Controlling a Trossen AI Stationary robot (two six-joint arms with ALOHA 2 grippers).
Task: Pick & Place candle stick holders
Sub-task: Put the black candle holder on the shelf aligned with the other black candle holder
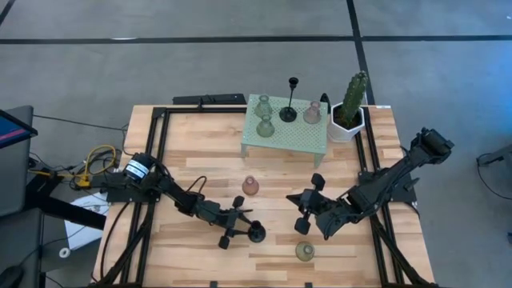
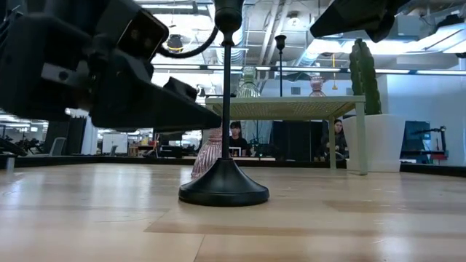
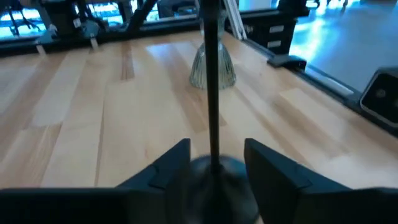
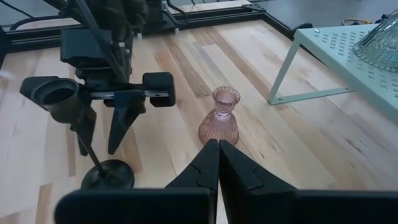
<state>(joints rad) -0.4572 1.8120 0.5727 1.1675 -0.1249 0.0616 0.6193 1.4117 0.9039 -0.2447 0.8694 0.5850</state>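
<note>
The black stem holder [image 1: 256,233] stands upright on its base near the table's front. The left gripper [image 1: 240,226] straddles its stem, jaws parted and clear of it. The right gripper [image 1: 306,214], shut and empty, points at a pink holder [image 1: 250,186] mid-table. Farther back, more holders sit on the stand [image 1: 304,141].

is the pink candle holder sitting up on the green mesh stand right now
No, the pink candle holder stands on the bare wooden table, apart from the mesh stand, ahead of the shut right gripper.
</note>
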